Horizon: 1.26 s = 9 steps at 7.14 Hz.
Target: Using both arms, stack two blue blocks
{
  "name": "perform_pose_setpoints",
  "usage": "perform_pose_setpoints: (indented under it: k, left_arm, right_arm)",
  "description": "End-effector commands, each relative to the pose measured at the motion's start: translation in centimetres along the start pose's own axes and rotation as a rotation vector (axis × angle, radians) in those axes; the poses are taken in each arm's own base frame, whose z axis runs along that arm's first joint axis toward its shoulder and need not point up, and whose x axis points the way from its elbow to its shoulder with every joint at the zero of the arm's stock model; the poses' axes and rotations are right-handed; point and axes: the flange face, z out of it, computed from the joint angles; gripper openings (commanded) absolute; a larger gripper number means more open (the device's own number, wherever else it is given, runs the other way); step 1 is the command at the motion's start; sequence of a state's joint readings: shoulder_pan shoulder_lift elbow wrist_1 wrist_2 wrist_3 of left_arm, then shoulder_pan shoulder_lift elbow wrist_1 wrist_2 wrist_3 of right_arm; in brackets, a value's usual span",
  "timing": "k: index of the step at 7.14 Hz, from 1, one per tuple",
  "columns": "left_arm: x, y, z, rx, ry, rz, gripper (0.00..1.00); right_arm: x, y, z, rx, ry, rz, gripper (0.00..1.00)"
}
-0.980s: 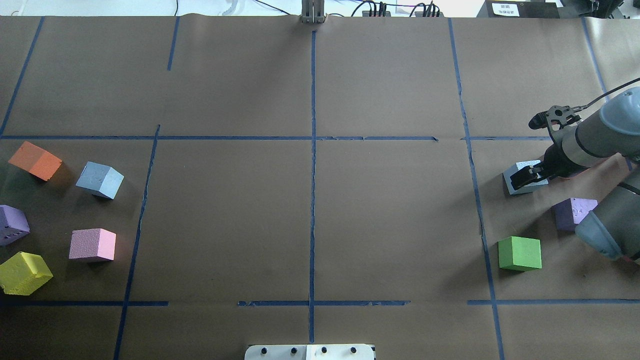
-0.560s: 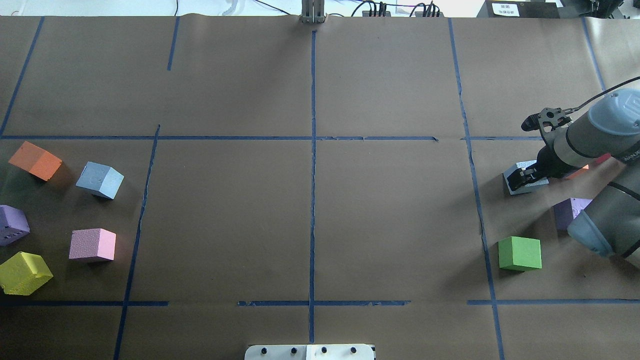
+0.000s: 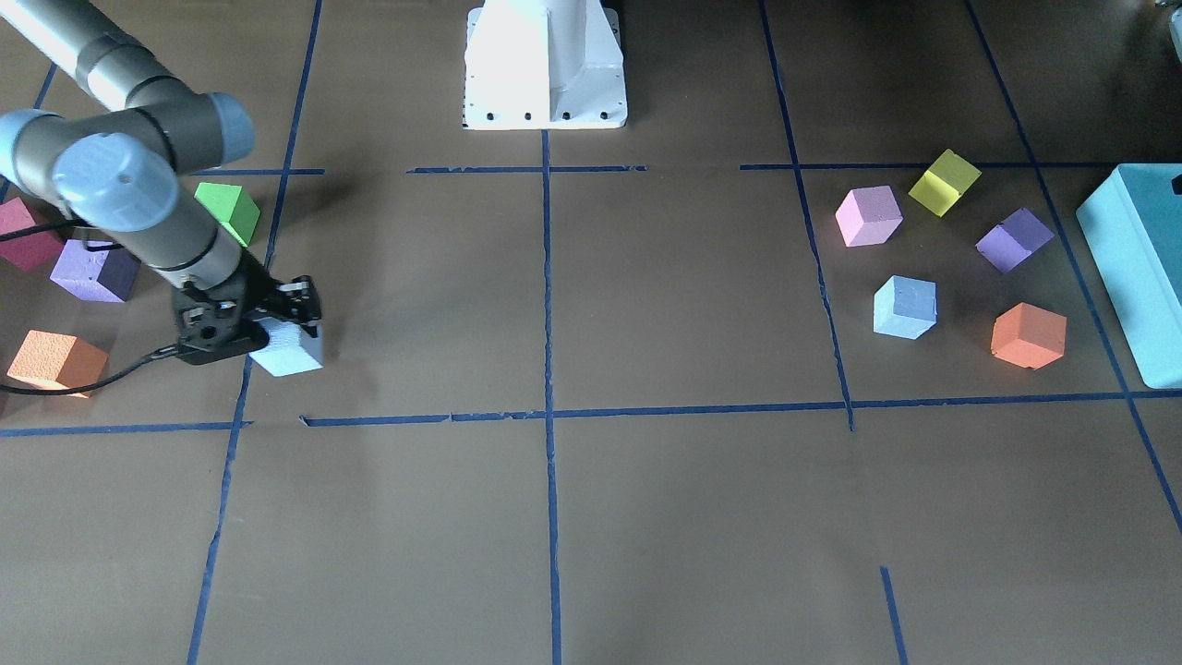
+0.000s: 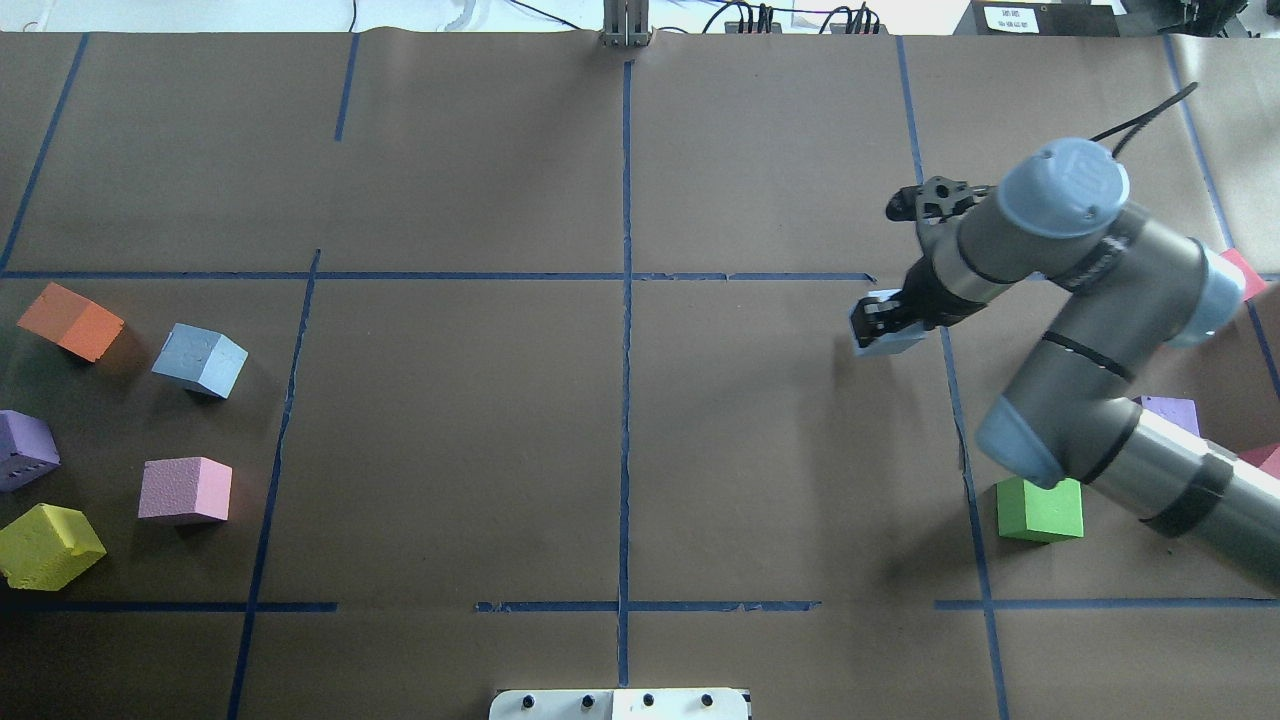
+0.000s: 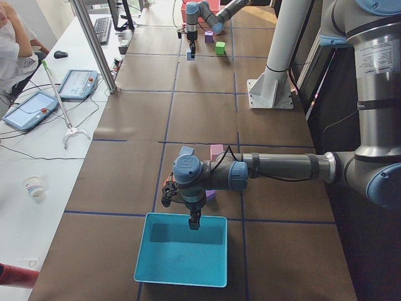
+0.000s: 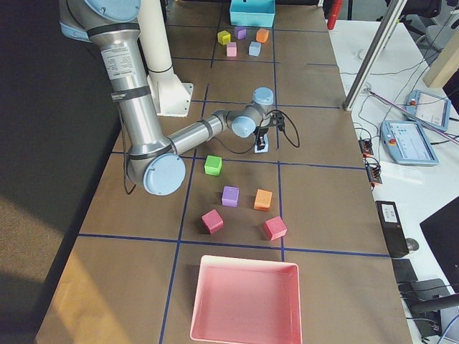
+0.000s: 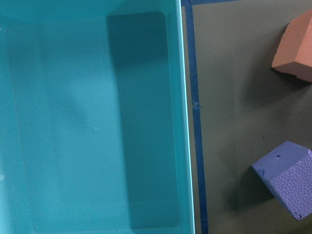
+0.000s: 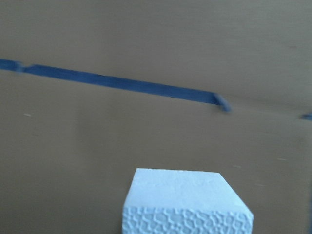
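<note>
Blue block pinched in right gripper, just left of tape line; bare bench wide open toward centre. Other blue block far left, near orange cube. Left gripper over teal box; cannot tell if spread. Arm label too small to read.

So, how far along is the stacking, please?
Done: the right gripper is shut on one blue block. In hand: that block, held beside a tape line. Left: the second blue block lies untouched, the left gripper hangs over the teal box, nothing is stacked.
</note>
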<state>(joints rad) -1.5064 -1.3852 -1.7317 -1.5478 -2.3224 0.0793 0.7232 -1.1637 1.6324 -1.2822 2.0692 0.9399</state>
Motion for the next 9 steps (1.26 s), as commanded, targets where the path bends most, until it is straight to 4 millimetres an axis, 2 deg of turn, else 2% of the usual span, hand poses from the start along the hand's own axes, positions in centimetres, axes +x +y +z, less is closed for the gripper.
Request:
perform_pose_setpoints:
  k: [1, 2, 3, 4, 5, 6, 8, 9]
  left_arm:
    - [0.0, 0.0, 0.0, 0.000, 0.000, -0.001, 1.00]
    - [0.0, 0.0, 0.0, 0.000, 0.000, 0.000, 1.00]
    - [0.0, 0.0, 0.0, -0.001, 0.000, -0.001, 1.00]
    - [0.0, 0.0, 0.0, -0.001, 0.000, -0.001, 1.00]
    - [0.0, 0.0, 0.0, 0.000, 0.000, 0.000, 1.00]
    - [0.0, 0.0, 0.0, 0.000, 0.000, 0.000, 1.00]
    - [0.0, 0.0, 0.0, 0.001, 0.000, 0.002, 1.00]
    - [0.4, -0.1, -0.5, 0.010, -0.002, 0.010, 1.00]
  right_arm:
    - [-18.2, -0.2, 0.7, 0.022, 0.066, 0.160, 0.17]
    - [-24.1, -0.3, 1.8, 0.024, 0.072, 0.222, 0.19]
    - [-27.6, 0.2, 3.0, 0.033, 0.084, 0.257, 0.20]
    - [-28.9, 1.1, 3.2, 0.025, 0.077, 0.258, 0.25]
    - [-29.5, 2.3, 4.1, 0.044, 0.092, 0.241, 0.42]
    - [-29.3, 2.4, 4.4, 0.067, 0.104, 0.232, 0.99]
    - [-29.6, 2.3, 3.8, 0.070, 0.091, 0.217, 1.00]
    - [-29.1, 0.9, 2.3, 0.083, 0.074, 0.212, 1.00]
